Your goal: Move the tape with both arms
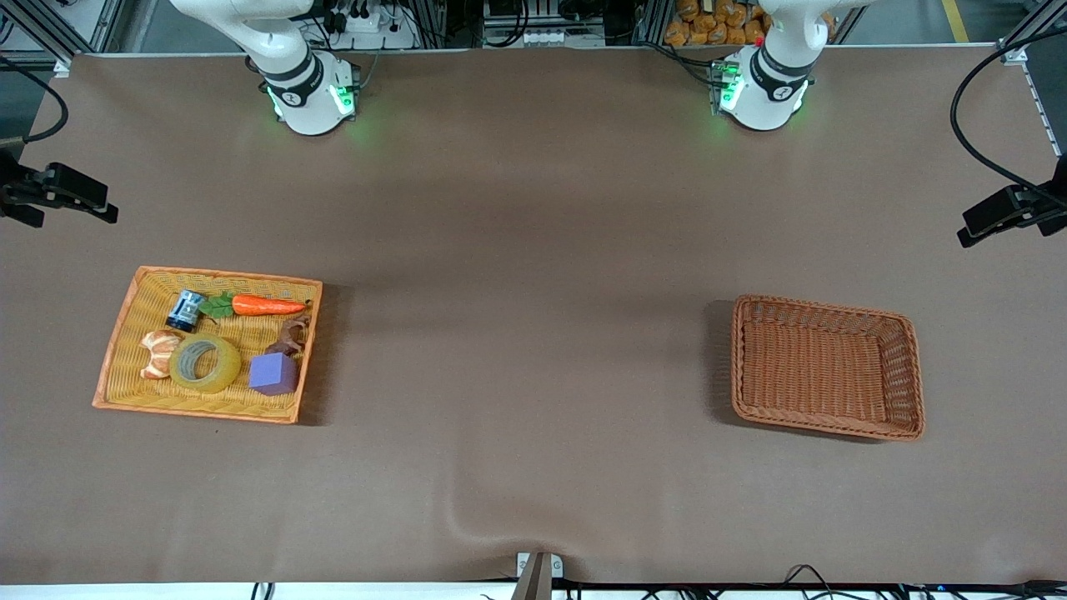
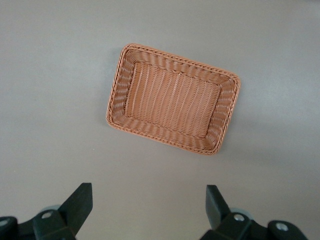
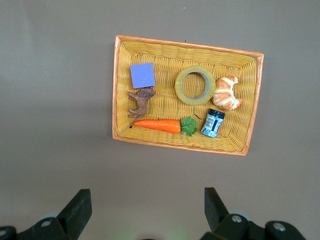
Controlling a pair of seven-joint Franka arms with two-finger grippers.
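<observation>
place: pretty clearly a robotics lab, not anybody's home
arms: two white robot arms (image 1: 304, 87) with green-lit bases bolted along the top edge of the frame
table: one big table (image 1: 533, 250) under a plain brown cover
grippers: the arms' black grippers at both side edges, aimed inward
frame: aluminium framing (image 1: 71, 29) in the upper corners
wiring: cables and a power strip (image 1: 367, 25) top center
props: toy-ish items in a yellow basket (image 1: 125, 392), plus a brown basket (image 1: 742, 367)
</observation>
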